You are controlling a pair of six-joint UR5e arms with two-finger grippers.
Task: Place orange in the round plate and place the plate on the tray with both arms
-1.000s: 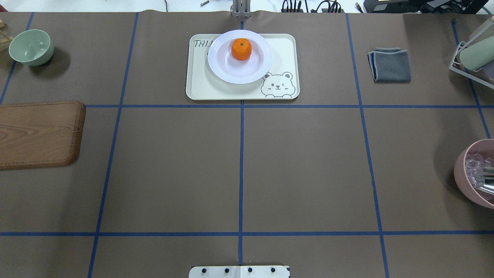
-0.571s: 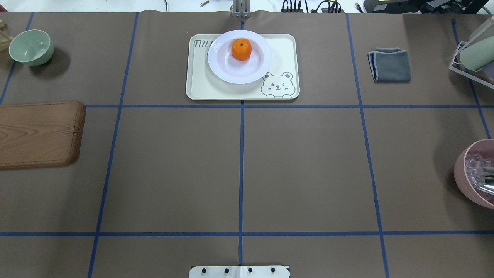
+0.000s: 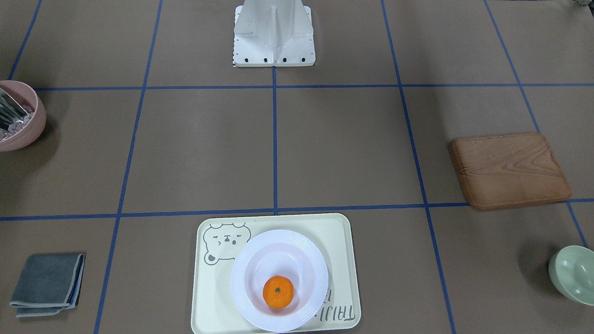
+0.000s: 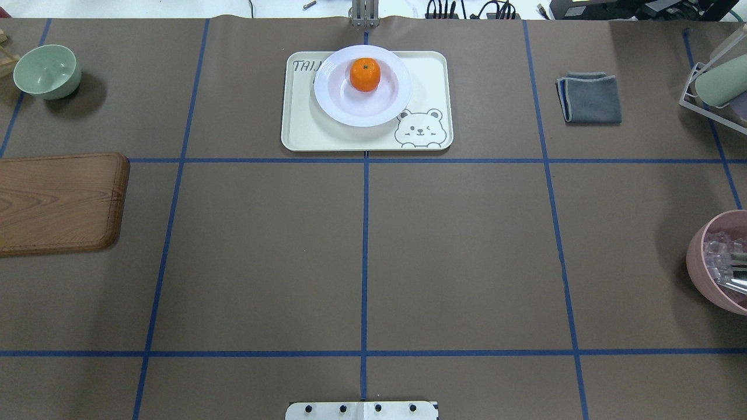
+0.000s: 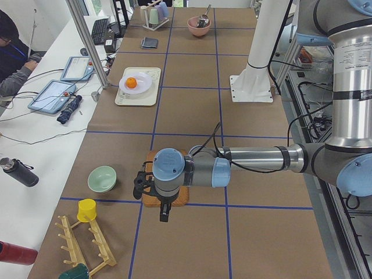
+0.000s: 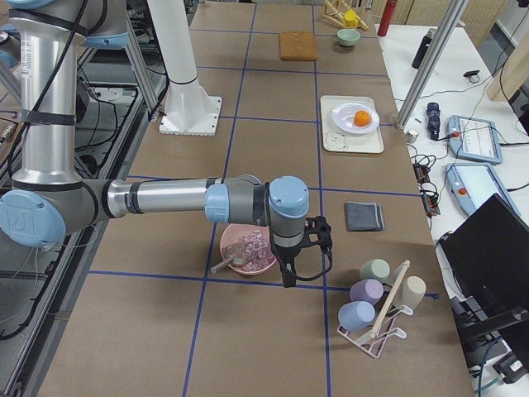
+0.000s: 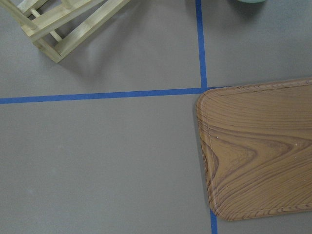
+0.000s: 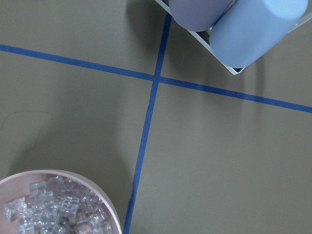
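Observation:
The orange (image 4: 365, 74) sits in the white round plate (image 4: 344, 108), toward its far side. The plate rests on the cream bear tray (image 4: 303, 131) at the table's far middle. The front-facing view shows the same: orange (image 3: 278, 292), plate (image 3: 246, 278), tray (image 3: 209, 297). Neither gripper is near them. The left gripper (image 5: 164, 216) hangs over the wooden board's end, seen only in the exterior left view. The right gripper (image 6: 288, 275) hangs beside the pink bowl, seen only in the exterior right view. Whether either is open or shut I cannot tell.
A wooden board (image 4: 58, 201) and a green bowl (image 4: 46, 71) lie on the left. A folded grey cloth (image 4: 590, 98), a cup rack (image 4: 715, 87) and a pink bowl of clear pieces (image 4: 721, 262) stand on the right. A person (image 5: 11, 52) sits past the table's far side.

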